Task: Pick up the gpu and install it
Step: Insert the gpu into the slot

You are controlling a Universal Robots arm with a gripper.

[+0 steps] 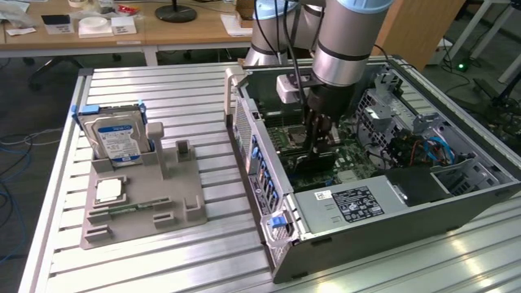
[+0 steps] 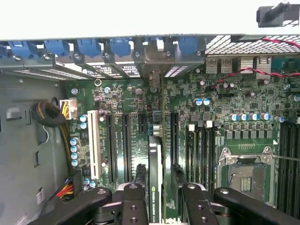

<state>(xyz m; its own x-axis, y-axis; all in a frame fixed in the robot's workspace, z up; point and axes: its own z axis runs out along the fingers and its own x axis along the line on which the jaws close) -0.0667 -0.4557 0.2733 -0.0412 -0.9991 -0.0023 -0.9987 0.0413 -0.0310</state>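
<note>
The black two-fingered gripper (image 2: 160, 197) is down inside the open grey computer case (image 1: 382, 201), its jaws part open around the gpu (image 2: 154, 176), a thin dark circuit card standing on edge with a green-and-white label along its upper rim. In the wrist view the card runs away from the fingers toward the case's back wall, its silvery bracket end (image 2: 154, 82) close to the row of blue plastic slot clips (image 2: 89, 47). The card stands over the green motherboard (image 2: 243, 108), in line with the long black expansion slots (image 2: 125, 145) beside the white slot (image 2: 93, 145).

In the exterior view the arm hangs over the middle of the case, which sits toward the aluminium bench's (image 1: 163, 85) far-right corner, well apart from the grey holder tray (image 1: 143, 210) with the silver hard drive (image 1: 118, 137) near the left edge.

The judgement here: this is the seating step. Done well, it wants the card kept upright and parallel to its slot, the bracket tucked into the rear opening, and pressure straight down and even, because any tilt would likely jam one corner. Whether the connector edge is already in the slot I can't tell.
</note>
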